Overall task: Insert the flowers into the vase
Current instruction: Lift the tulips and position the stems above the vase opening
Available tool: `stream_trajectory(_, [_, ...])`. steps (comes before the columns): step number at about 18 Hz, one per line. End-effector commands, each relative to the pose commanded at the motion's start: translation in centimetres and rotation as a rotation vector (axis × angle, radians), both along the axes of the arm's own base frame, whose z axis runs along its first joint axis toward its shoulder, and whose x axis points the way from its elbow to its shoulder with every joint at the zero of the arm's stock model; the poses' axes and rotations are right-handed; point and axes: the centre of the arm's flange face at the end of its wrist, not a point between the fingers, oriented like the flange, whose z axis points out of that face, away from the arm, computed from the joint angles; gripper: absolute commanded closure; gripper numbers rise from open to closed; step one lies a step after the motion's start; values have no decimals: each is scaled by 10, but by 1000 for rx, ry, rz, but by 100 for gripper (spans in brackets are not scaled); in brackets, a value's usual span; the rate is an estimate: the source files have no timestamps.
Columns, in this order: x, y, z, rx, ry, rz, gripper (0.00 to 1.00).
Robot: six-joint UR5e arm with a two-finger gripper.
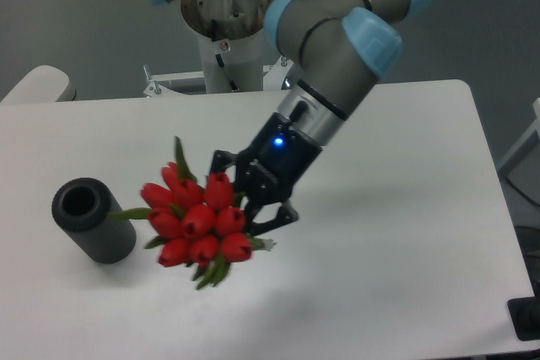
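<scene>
I have the gripper [253, 208] clamped on the stems of the red tulip bunch [196, 217], with the buds fanned out at its lower-left, off the white table [405, 233]. The dark grey vase [93, 219] stands upright on the table farther left of the gripper, just beyond the outermost leaf, opening unobstructed.

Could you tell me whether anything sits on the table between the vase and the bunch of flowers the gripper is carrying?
Nothing does: in the camera view only bare white table separates the vase from the flowers, whose leftmost leaf nearly reaches it.
</scene>
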Motion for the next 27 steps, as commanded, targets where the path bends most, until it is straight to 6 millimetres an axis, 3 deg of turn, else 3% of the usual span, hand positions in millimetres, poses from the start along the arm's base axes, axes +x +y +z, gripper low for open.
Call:
stream_trajectory(4, [17,6,15,47,-51,-10,70])
stream_trajectory(9, [28,9,14,61,-47,-19,70])
stream_trajectory(16, [58,12,14,139,-148,-114,70])
stream_trajectory(21, [94,-13,34,191,-181,-155,70])
stream_trajectory(27, [139,-13,42,195,-174,-214,70])
